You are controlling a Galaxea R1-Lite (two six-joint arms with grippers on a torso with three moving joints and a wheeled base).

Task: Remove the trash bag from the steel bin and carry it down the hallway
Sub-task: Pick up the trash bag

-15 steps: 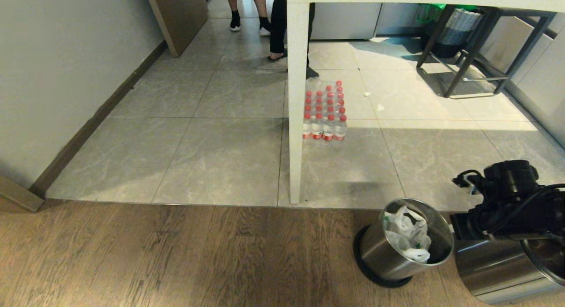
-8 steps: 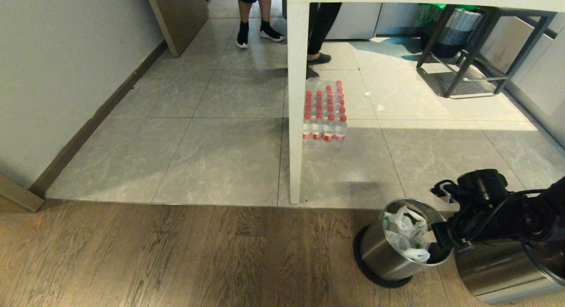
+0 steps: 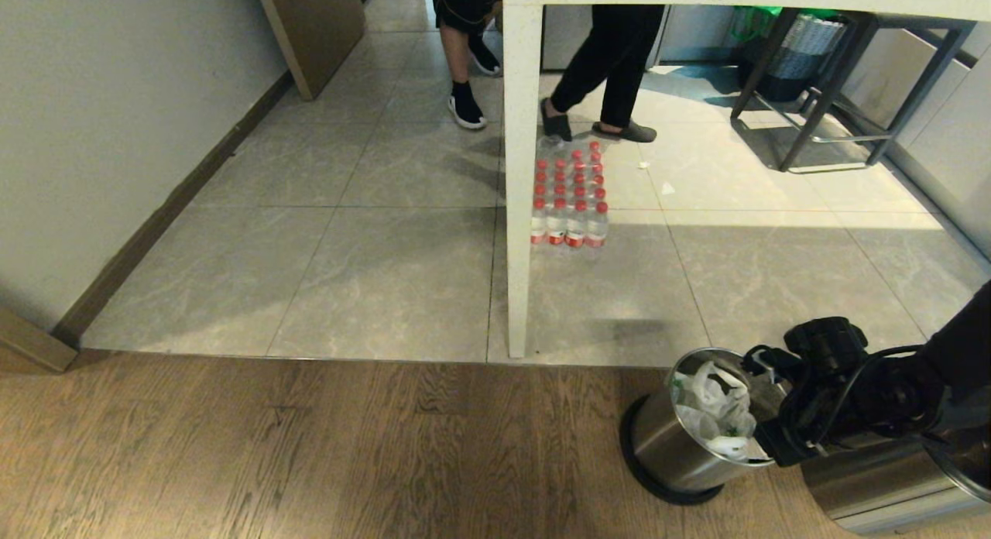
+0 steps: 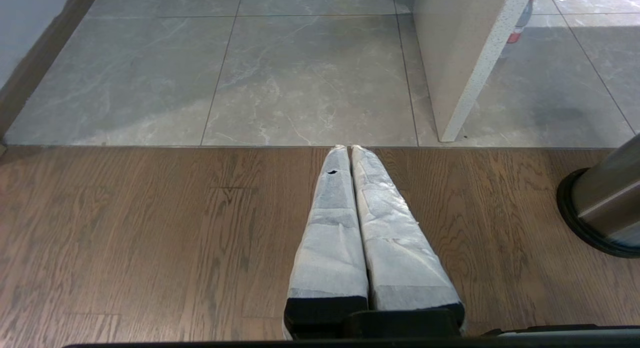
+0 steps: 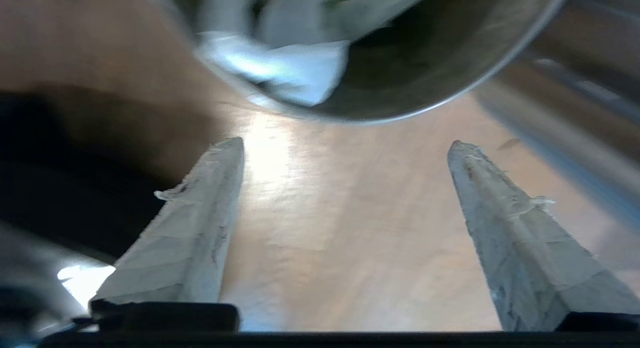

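The steel bin (image 3: pixel 681 446) stands on the wood floor at the lower right, its mouth tipped toward me. The trash bag (image 3: pixel 716 411), thin white plastic with green print, sits crumpled inside it. My right arm (image 3: pixel 836 384) reaches in from the right, over the bin's near rim. In the right wrist view my right gripper (image 5: pixel 345 142) is open, with only bare floor between its fingers. The bin's rim (image 5: pixel 450 95) and the bag (image 5: pixel 295 73) lie just ahead of the tips. My left gripper (image 4: pixel 347 147) is shut and empty over the wood floor, left of the bin (image 4: pixel 605 203).
A larger steel bin (image 3: pixel 890 477) stands right of the small one, under my right arm. A white table leg (image 3: pixel 520 175) and a pack of red-capped bottles (image 3: pixel 569 198) stand on the grey tiles. Two people's legs (image 3: pixel 612 74) stand beyond them, near a brown door (image 3: pixel 313 28).
My right arm has swung left and down, from beside the bin to over its rim. The two people have walked closer, toward the bottle pack.
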